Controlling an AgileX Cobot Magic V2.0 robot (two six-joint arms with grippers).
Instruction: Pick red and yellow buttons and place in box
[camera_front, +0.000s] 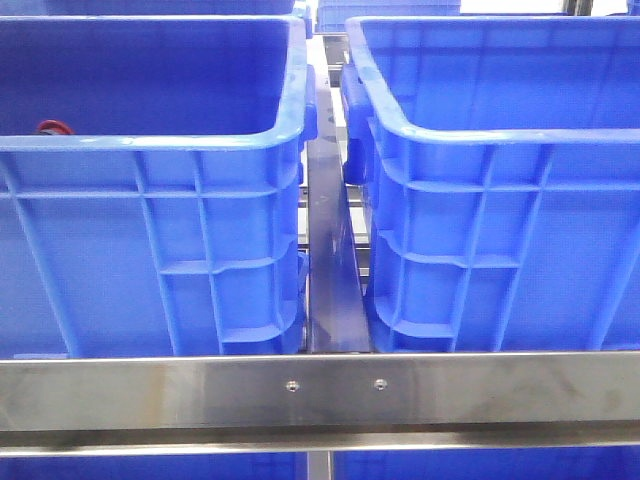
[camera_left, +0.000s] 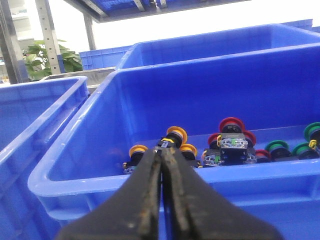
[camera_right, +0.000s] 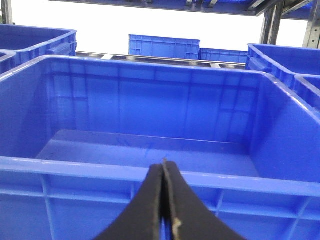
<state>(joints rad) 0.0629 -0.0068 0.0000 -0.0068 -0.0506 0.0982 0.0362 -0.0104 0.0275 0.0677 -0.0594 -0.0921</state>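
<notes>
1. Two large blue crates stand side by side on a metal rack in the front view: the left crate (camera_front: 150, 240) and the right crate (camera_front: 500, 240), parted by a narrow gap with a dark rail (camera_front: 335, 260) running down it. A steel crossbar (camera_front: 320, 390) runs in front of both.

2. The right crate, seen from the right wrist view (camera_right: 160, 125), shows a bare floor; I take it for the box to be filled. More blue crates (camera_right: 165, 46) stand on the rack beyond.

3. The left crate in the left wrist view (camera_left: 200, 100) holds the stock of push-buttons along its floor. From the front only a red ring (camera_front: 55, 127) peeps over the near rim.

4. The left gripper (camera_left: 162, 155) hangs just outside that crate's near rim (camera_left: 165, 175), its fingers pressed together with nothing between them. The right gripper (camera_right: 164, 167) sits likewise outside its own crate's rim, fingers together and holding nothing.

5. The yellow-capped buttons (camera_left: 177, 135) lie straight ahead of the left gripper and below the rim; the red-capped buttons (camera_left: 231, 125) lie just beside them. Green-capped buttons (camera_left: 277, 147) lie further along. The left arm is plainly the nearer.

6. Judgement: the fingers must part, clear the rim, then drop. The buttons are touching in a cluster, so room around any single one is tight.
</notes>
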